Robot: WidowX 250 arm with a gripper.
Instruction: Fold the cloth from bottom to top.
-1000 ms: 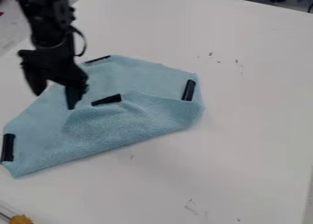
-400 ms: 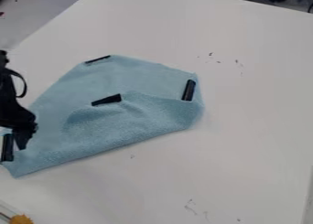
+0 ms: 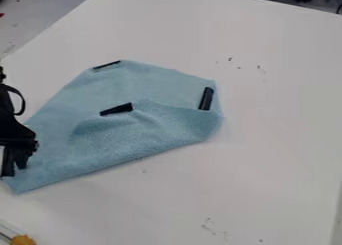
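At the left edge, the black two-finger hand [image 3: 21, 158] is at the cloth's lower-left corner; how open, or holding what, I cannot tell. The light-blue fabric cloth [image 3: 127, 136] lies partly folded on the white desk [image 3: 267, 154].

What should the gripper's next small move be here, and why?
I'd probably lower the gripper onto the strip at the cloth's left corner and close on it, to pull that corner up. The middle strip lies at the flap's upper edge, well short of the top strip, so the fold looks incomplete.
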